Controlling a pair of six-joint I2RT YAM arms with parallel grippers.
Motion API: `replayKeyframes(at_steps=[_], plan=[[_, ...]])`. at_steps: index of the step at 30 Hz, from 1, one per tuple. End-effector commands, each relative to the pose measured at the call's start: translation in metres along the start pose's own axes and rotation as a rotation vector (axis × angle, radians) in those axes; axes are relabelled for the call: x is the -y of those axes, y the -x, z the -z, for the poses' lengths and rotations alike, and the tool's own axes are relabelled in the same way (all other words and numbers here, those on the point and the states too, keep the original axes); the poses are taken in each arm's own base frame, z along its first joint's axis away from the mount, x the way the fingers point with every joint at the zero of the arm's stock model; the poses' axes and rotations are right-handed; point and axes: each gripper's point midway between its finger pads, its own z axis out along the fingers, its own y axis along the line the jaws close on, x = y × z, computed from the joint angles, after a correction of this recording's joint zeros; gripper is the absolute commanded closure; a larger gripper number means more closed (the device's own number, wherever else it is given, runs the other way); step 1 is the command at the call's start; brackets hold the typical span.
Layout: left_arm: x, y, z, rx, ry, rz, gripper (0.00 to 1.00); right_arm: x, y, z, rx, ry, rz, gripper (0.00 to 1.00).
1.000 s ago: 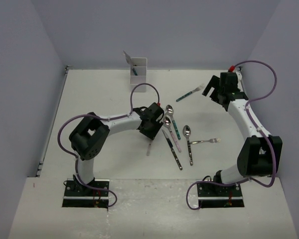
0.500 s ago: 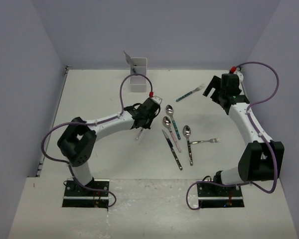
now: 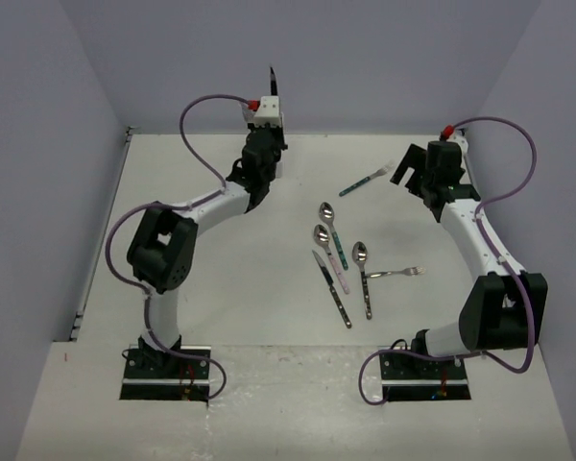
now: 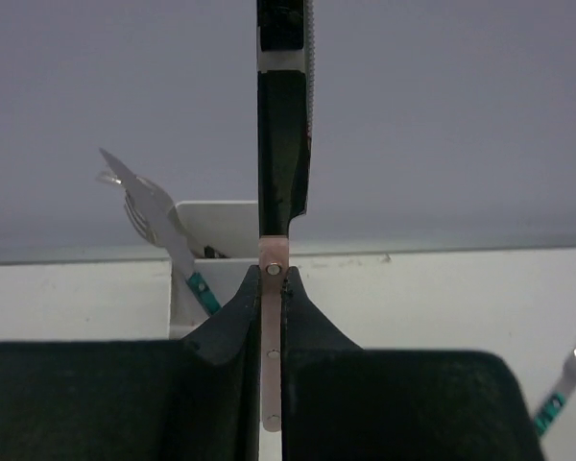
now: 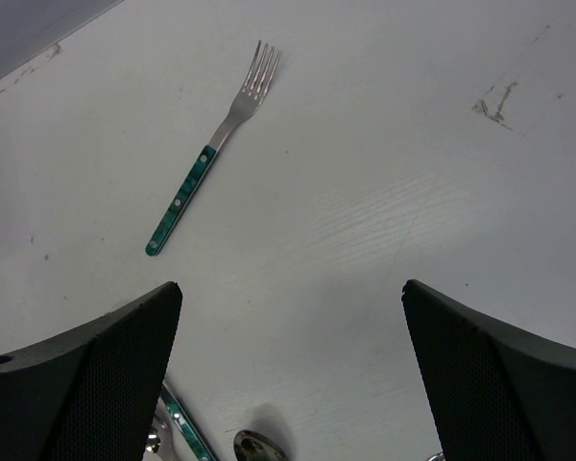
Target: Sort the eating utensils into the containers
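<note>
left gripper: shut on knife, lifted from table to above holder | right gripper: spread wide over fork | drop-in judged next

White table, matte, with several grey scuff marks showing in the right wrist view. Toward the far right, lying slantwise and alone: teal-handled fork, tines pointing far-right. Well apart from it, nearer the middle, a loose cluster. Side by side, bowls to the far side: teal-handled spoon and pink-handled spoon. Just beside those, on the near-left: black-handled knife. To their right: third spoon, bowl also far. Crosswise to it: silver fork, tines rightward, handle end possibly touching that spoon. Upright at the far edge: white holder.
</note>
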Motion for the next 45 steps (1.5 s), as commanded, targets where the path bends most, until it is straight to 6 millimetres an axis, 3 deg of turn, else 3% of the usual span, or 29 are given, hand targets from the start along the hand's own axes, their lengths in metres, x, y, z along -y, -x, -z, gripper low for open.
replayKeyframes(at_steps=[1,2,5,6,7,11,12,13,15,16,20,27,29,31,34,36,37,39,41,43,44,45], plan=[[-0.006,0.07,-0.032,0.301,0.082,0.044,1.0,-0.003,0.012,-0.002,0.046,0.003,0.032,0.01],[-0.007,0.051,-0.044,0.291,0.097,0.0,1.0,-0.004,0.014,-0.002,0.049,0.003,0.034,0.01],[-0.017,0.043,-0.07,0.325,0.145,0.03,1.0,-0.002,0.017,-0.004,0.054,-0.008,0.053,0.01],[-0.02,0.05,-0.076,0.343,0.148,0.049,1.0,-0.002,0.018,-0.004,0.056,-0.011,0.059,0.01],[-0.023,0.04,-0.082,0.335,0.153,0.081,1.0,0.0,0.018,-0.006,0.055,-0.018,0.063,0.01],[-0.041,0.033,-0.102,0.346,0.157,0.153,1.0,-0.004,0.019,-0.011,0.047,-0.007,0.075,0.01],[-0.037,0.04,-0.106,0.365,0.139,0.159,1.0,-0.006,0.021,-0.012,0.047,-0.002,0.076,0.01],[-0.037,0.029,-0.111,0.356,0.135,0.15,1.0,-0.006,0.02,-0.016,0.04,-0.003,0.079,0.01],[-0.037,0.033,-0.117,0.368,0.145,0.13,1.0,-0.006,0.023,-0.019,0.044,-0.01,0.081,0.01],[-0.038,0.02,-0.122,0.348,0.155,0.119,1.0,-0.006,0.024,-0.02,0.045,-0.016,0.083,0.01],[-0.044,0.001,-0.121,0.32,0.177,0.098,1.0,-0.004,0.026,-0.027,0.044,-0.03,0.085,0.01],[-0.064,-0.029,-0.095,0.26,0.232,0.053,1.0,-0.01,0.032,-0.037,0.035,-0.022,0.093,0.01],[-0.069,-0.036,-0.091,0.244,0.257,0.043,0.91,-0.014,0.037,-0.037,0.041,-0.005,0.093,0.01],[-0.068,-0.038,-0.089,0.229,0.247,0.034,0.67,-0.019,0.037,-0.036,0.034,0.019,0.106,0.01],[-0.066,-0.036,-0.082,0.215,0.221,0.03,0.47,-0.021,0.039,-0.032,0.035,0.029,0.111,0.01],[-0.064,-0.023,-0.077,0.218,0.21,0.032,0.37,-0.02,0.041,-0.027,0.047,0.027,0.112,0.01],[-0.063,-0.019,-0.076,0.217,0.204,0.03,0.19,-0.017,0.039,-0.026,0.042,0.02,0.114,0.01],[-0.059,-0.007,-0.069,0.204,0.188,0.02,0.0,-0.015,0.037,-0.02,0.046,0.019,0.104,0.01],[-0.054,0.011,-0.06,0.208,0.164,0.01,0.0,-0.012,0.035,-0.016,0.047,0.013,0.093,0.01],[-0.046,0.009,-0.051,0.162,0.131,-0.022,0.0,-0.009,0.031,-0.011,0.042,0.005,0.069,0.01],[-0.042,0.025,-0.044,0.169,0.107,-0.024,0.0,-0.007,0.026,-0.011,0.027,-0.009,0.064,0.01],[-0.038,0.018,-0.04,0.118,0.087,-0.045,0.0,-0.005,0.025,-0.011,0.022,-0.016,0.055,0.01]])
